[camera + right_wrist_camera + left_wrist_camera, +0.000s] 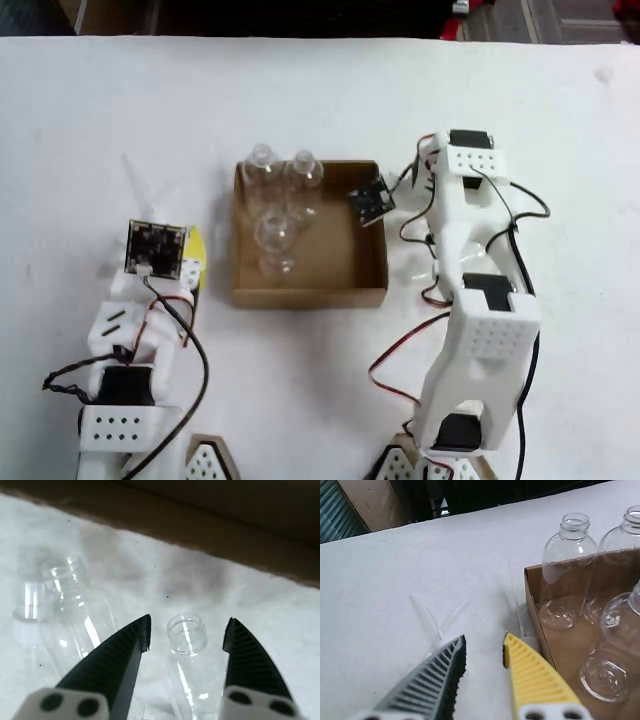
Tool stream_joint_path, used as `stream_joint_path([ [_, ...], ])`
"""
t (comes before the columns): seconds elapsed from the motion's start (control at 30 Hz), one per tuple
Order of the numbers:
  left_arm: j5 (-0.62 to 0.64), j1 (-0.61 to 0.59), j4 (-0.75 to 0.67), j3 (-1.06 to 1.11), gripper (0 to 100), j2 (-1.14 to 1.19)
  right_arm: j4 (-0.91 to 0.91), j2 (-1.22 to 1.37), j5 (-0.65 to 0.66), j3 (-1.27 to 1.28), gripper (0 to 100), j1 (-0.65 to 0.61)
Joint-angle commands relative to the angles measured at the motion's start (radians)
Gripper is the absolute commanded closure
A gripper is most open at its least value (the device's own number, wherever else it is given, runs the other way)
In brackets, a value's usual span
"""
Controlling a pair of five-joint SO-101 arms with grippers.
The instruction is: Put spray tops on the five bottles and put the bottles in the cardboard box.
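Observation:
The cardboard box (pixel 310 296) sits mid-table with three clear, capless bottles (pixel 262 165) (pixel 303 172) (pixel 275 240) in its back-left part; the left wrist view shows these bottles (pixel 568 570) (pixel 625 555) (pixel 615 645) too. My left gripper (pixel 484 639) hangs open just left of the box (pixel 535 605), over thin clear spray-top tubes (pixel 432 620) on the table. My right gripper (pixel 186 625) is open, its fingers either side of the open neck of a fourth bottle (pixel 187 635) without touching it. A fifth capless bottle (pixel 75 610) stands beside it.
The right arm (pixel 465 200) stretches along the box's right side, with cables looping around it. The left arm (pixel 130 340) is at the near left. A faint spray-top tube (pixel 135 175) lies on the white table (pixel 100 120) left of the box.

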Motion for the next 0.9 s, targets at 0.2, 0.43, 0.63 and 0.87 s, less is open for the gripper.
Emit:
stream_joint_path([
  [0.2, -0.011, 0.013, -0.029, -0.008, 88, -0.016, -0.031, 0.039, 0.005, -0.094, 99.1, 0.015],
  [0.43, -0.011, 0.013, -0.029, -0.011, 88, -0.016, -0.027, -0.028, -0.089, -0.094, 98.1, -0.012],
  [0.63, -0.011, 0.013, -0.029, -0.009, 88, -0.016, -0.028, -0.180, -0.307, -0.094, 98.1, -0.065],
  [0.87, -0.009, 0.013, -0.029, -0.008, 88, -0.016, -0.031, -0.352, -0.672, -0.094, 98.1, -0.134],
])
